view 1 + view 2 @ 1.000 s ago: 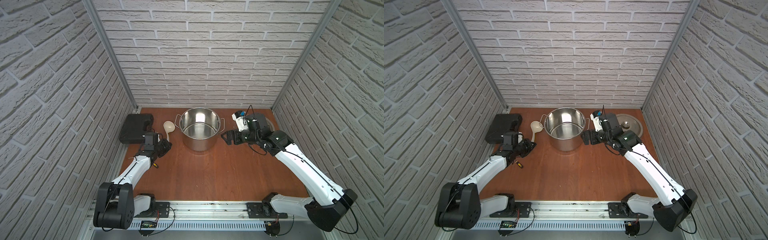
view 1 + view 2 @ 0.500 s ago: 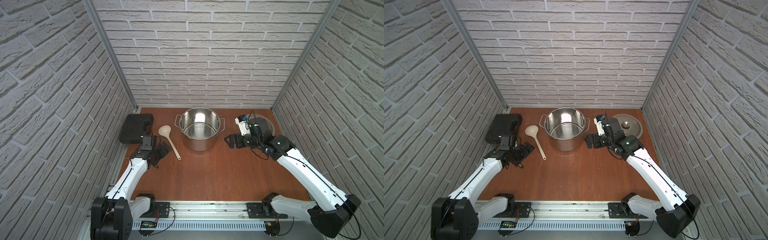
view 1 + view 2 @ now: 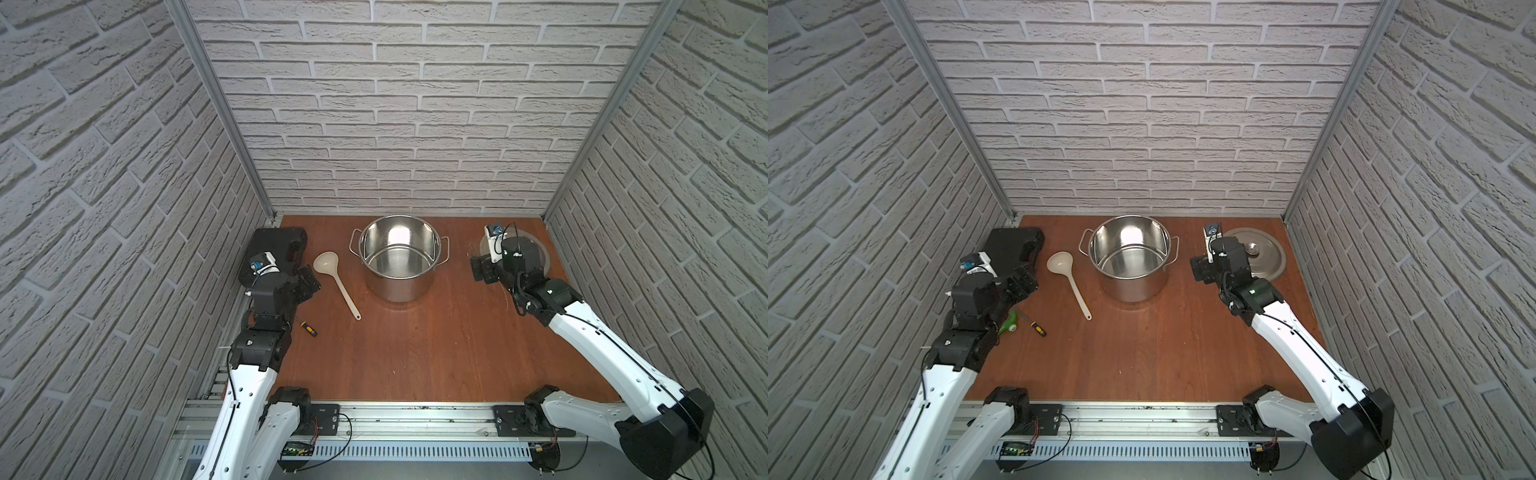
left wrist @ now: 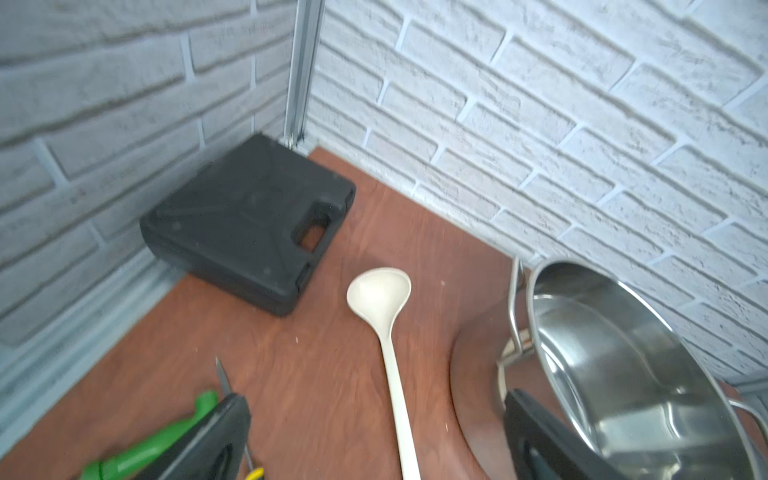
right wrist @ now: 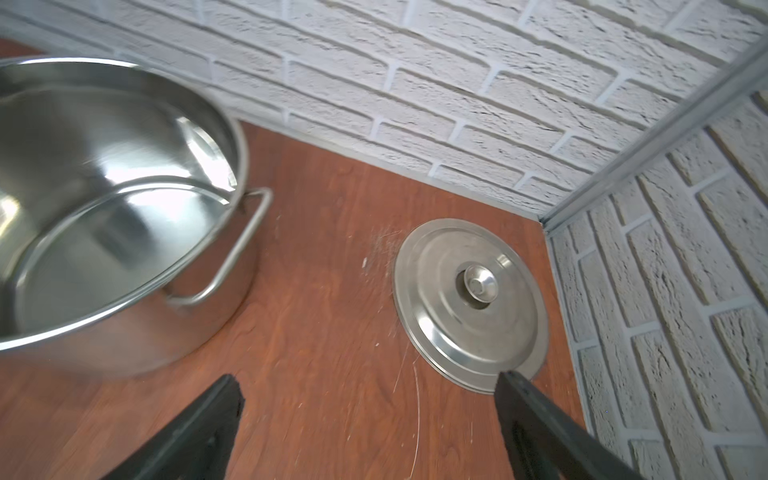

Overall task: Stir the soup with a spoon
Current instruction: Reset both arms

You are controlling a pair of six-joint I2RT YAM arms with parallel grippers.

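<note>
The spoon (image 3: 340, 286) (image 3: 1075, 286), a cream ladle, lies flat on the wooden table left of the steel pot (image 3: 399, 286) (image 3: 1133, 286), bowl toward the back wall. No soup shows in the pot; its inside is bare shiny steel. My left gripper (image 3: 309, 282) (image 3: 1023, 280) hovers open left of the spoon and holds nothing. In the left wrist view the spoon's handle (image 4: 395, 395) runs between the spread jaws of the left gripper (image 4: 374, 397), untouched. My right gripper (image 3: 480, 270) (image 5: 369, 379) stands open and empty, right of the pot (image 5: 104, 208).
A black plastic case (image 3: 276, 249) (image 4: 249, 216) sits in the back left corner. The pot's steel lid (image 3: 1262, 253) (image 5: 469, 303) lies at the back right behind the right gripper. A small screwdriver (image 3: 307, 328) and a green-handled tool (image 3: 1009, 324) lie under the left arm.
The left gripper opened, let go of the spoon's handle and drew back to the left; the spoon now lies free. The right gripper moved rightward away from the pot.
</note>
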